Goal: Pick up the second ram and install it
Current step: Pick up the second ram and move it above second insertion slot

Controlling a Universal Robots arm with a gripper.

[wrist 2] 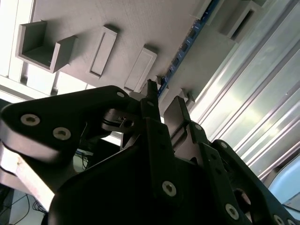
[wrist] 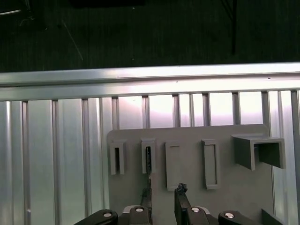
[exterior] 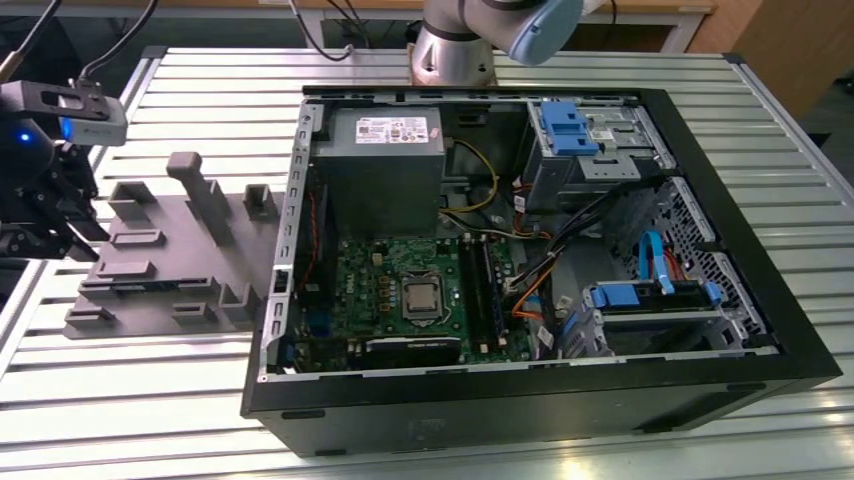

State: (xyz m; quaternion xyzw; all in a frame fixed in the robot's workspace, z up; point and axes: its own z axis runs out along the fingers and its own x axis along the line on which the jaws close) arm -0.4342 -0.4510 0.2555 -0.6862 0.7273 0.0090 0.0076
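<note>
The gripper (wrist: pixel 164 189) hangs with its fingers parted, grasping nothing, right by the memory stick (wrist 2: pixel 182 49). The stick stands on edge in the grey holder (wrist: pixel 187 133) near the table's (wrist: pixel 65 140) edge.

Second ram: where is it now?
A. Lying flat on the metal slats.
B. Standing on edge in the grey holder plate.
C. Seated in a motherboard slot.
B: in the second wrist view the second ram stands on edge in the blocks of the grey holder plate.
</note>
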